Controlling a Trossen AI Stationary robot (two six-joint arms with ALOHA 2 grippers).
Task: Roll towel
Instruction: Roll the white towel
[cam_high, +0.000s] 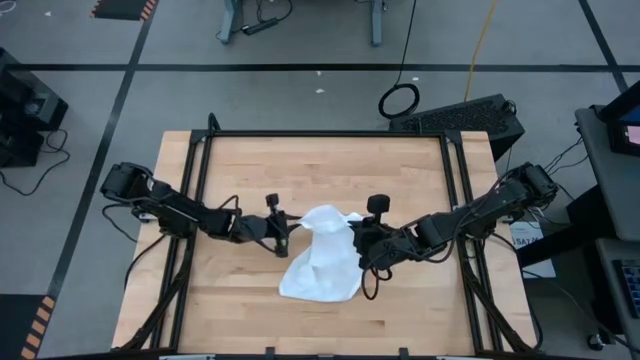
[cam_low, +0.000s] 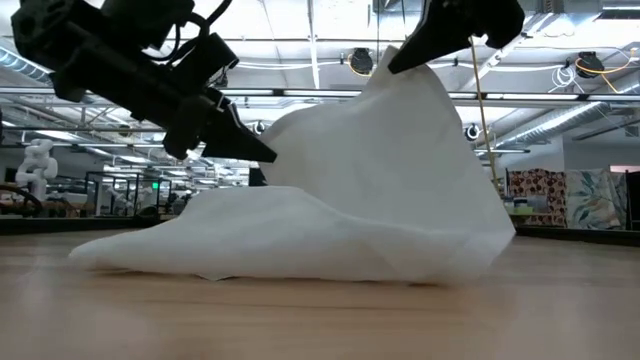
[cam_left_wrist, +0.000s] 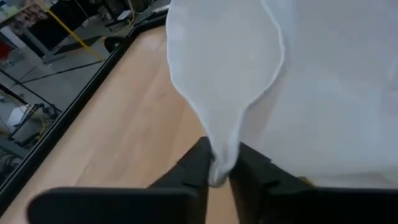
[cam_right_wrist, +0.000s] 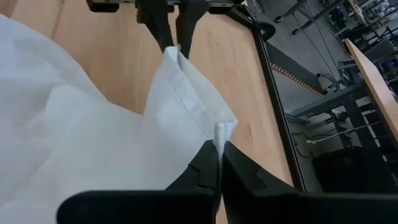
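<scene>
Between the pinched fingers of your left claw (cam_left_wrist: 217, 177) sits a gathered corner of the plain white soft cloth towel (cam_high: 322, 255), and your right claw (cam_right_wrist: 219, 163) is clamped on the hemmed corner beside it. Both claws hang above the middle of the pale wooden desk (cam_high: 250, 165), close together, so the towel's far edge is lifted into a peak in the low view while its near part lies crumpled on the desk.

You look to be at the very start: the cloth is gripped and raised, not yet flattened or rolled. Next, judge on drawing the claws apart to tauten that edge, then laying it down straight.

Bare wood lies open on every side; the black frame rails (cam_high: 458, 200) bound it left and right.
</scene>
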